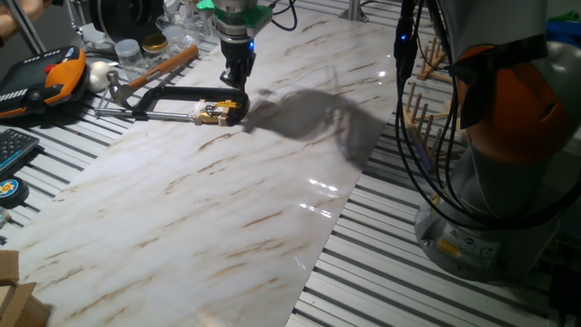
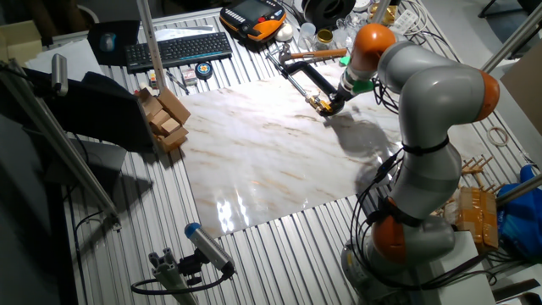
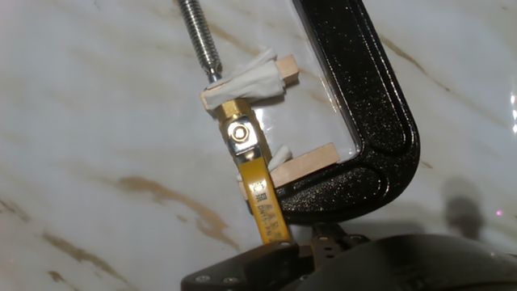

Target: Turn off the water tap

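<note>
The water tap [image 3: 241,133] is a small brass valve with a yellow lever [image 3: 265,202]. It is held between wooden shims in the jaw of a black C-clamp [image 3: 380,121] lying on the marble board. It also shows as a yellow spot in one fixed view [image 1: 216,112] and in the other fixed view [image 2: 319,105]. The clamp [image 1: 182,94] lies at the board's far edge. My gripper [image 1: 238,80] hangs right over the clamp's jaw end. In the hand view my gripper [image 3: 319,242] looks shut, with its tips against the lever's free end.
A wooden-handled hammer [image 1: 163,65] lies just behind the clamp. An orange teach pendant [image 1: 56,77] and jars [image 1: 136,50] stand beyond it. A keyboard [image 2: 178,48] and wooden blocks [image 2: 165,119] sit beside the marble board [image 1: 227,200]. A wooden peg rack [image 1: 422,109] stands off the board.
</note>
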Action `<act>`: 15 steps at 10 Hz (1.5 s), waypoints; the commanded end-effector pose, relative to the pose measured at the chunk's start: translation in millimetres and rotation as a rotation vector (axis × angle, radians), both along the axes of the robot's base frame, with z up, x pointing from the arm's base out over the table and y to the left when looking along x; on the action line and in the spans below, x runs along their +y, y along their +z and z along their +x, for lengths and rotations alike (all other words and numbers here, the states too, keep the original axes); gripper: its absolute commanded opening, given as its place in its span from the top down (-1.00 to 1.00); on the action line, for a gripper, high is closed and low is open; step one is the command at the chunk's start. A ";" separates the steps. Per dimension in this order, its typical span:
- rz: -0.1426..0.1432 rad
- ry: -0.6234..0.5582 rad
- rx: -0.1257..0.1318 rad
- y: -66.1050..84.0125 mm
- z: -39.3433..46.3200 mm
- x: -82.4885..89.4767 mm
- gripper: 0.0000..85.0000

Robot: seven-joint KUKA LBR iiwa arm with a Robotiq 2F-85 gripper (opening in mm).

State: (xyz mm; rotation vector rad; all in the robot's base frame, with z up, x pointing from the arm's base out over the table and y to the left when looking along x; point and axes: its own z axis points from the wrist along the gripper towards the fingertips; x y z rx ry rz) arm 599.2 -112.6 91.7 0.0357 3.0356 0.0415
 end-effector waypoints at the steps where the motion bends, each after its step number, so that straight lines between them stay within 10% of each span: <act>1: 0.000 -0.011 -0.002 -1.5 0.5 0.5 1.00; 15: 0.031 -0.106 -0.013 -11.1 2.2 4.7 1.00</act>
